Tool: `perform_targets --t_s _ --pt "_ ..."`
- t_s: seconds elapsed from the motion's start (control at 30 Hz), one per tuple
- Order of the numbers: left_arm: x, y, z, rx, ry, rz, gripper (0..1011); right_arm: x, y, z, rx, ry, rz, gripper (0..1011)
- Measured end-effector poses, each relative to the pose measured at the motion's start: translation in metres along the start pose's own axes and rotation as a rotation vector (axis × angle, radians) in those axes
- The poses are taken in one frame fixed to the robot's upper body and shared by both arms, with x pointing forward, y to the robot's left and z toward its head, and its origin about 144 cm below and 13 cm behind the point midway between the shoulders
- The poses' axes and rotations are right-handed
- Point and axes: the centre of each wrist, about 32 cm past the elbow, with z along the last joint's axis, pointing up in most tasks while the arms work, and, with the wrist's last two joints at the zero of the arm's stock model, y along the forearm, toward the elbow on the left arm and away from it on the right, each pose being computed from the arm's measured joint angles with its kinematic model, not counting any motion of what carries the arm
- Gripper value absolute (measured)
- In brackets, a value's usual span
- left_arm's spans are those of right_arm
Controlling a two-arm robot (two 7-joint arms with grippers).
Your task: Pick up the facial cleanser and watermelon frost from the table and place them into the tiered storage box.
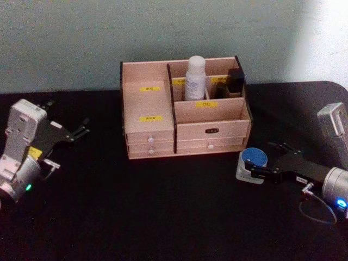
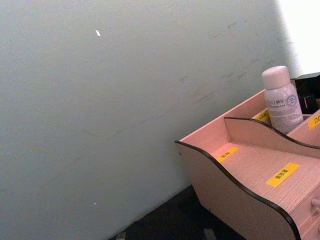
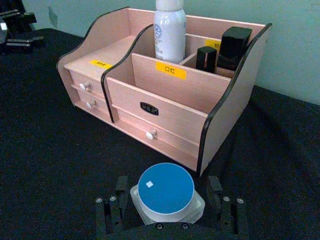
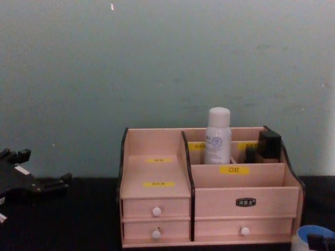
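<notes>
A black desk (image 1: 136,206) carried the tiered storage box (image 1: 212,111) against a pale green wall. The facial cleanser (image 1: 194,79), a white bottle, stood upright in a rear compartment of the box, so that half of the job looked done.

The watermelon frost (image 1: 253,157), a small round white jar with a blue lid, sat upright on the desk just off the box's front right corner. The right gripper (image 3: 166,200) lay low at desk level with its fingers spread on either side of the jar. A thin gap showed at each side, so it seemed to straddle the jar rather than clamp it. Being round, the jar had no long axis to line up with.

From that gripper the box lay ahead and to the left, with its open front compartment nearest, just past the jar. The carry would probably be short, up over the front wall. The right arm was plainly the closer one.

The left gripper (image 1: 80,128) was parked well apart at the desk's left side, fingers open and holding nothing.
</notes>
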Motion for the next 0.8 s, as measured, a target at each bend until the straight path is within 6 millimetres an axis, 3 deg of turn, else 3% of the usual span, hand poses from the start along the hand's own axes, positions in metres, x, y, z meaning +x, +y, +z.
perform_targets --t_s 0.8 --pt "0.0 0.0 0.0 0.0 0.0 0.0 1001 -0.0008 0.0022 -0.0026 -0.033 -0.007 0.013 1000"
